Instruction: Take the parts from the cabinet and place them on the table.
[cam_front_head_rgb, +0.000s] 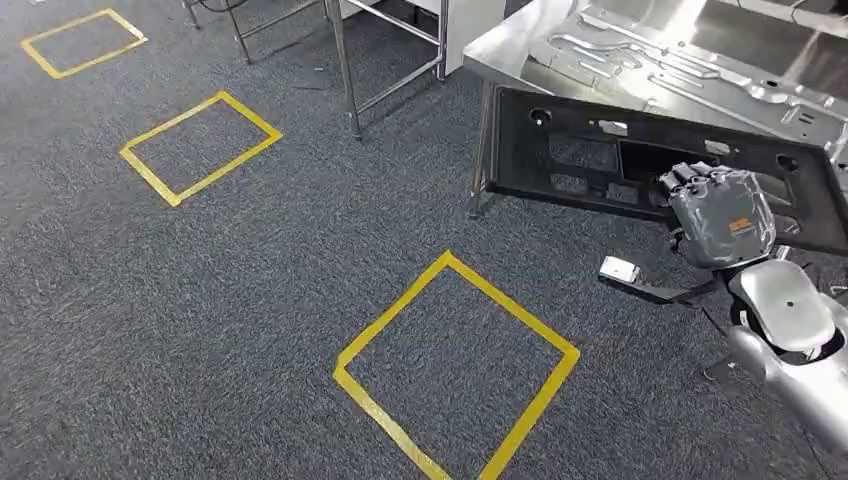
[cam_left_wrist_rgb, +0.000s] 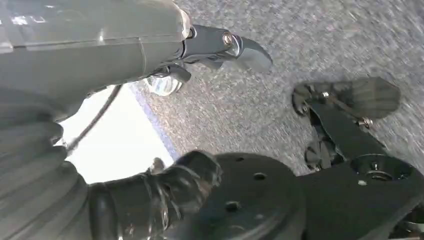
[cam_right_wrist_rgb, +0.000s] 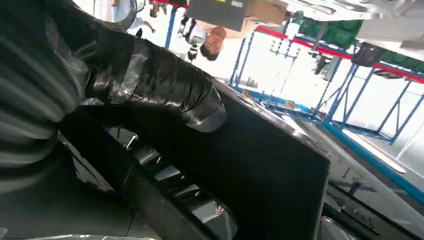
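Observation:
My right hand (cam_front_head_rgb: 720, 215) grips a long black plastic panel (cam_front_head_rgb: 580, 150) by its lower edge and holds it up against the front of the metal table (cam_front_head_rgb: 510, 40). The panel has several cut-outs and tilts down to the right. In the right wrist view my taped thumb (cam_right_wrist_rgb: 165, 85) lies over the black panel (cam_right_wrist_rgb: 270, 165). A silver stamped sheet part (cam_front_head_rgb: 680, 60) lies flat on the table behind it. My left hand (cam_left_wrist_rgb: 125, 50) hangs above the grey carpet with its fingers apart and nothing in it.
Yellow tape squares mark the carpet (cam_front_head_rgb: 455, 365) (cam_front_head_rgb: 200, 145) (cam_front_head_rgb: 85, 40). Metal frame legs (cam_front_head_rgb: 345, 70) stand left of the table. A person (cam_right_wrist_rgb: 215, 40) is visible far off in the right wrist view, beyond blue racking (cam_right_wrist_rgb: 350, 95).

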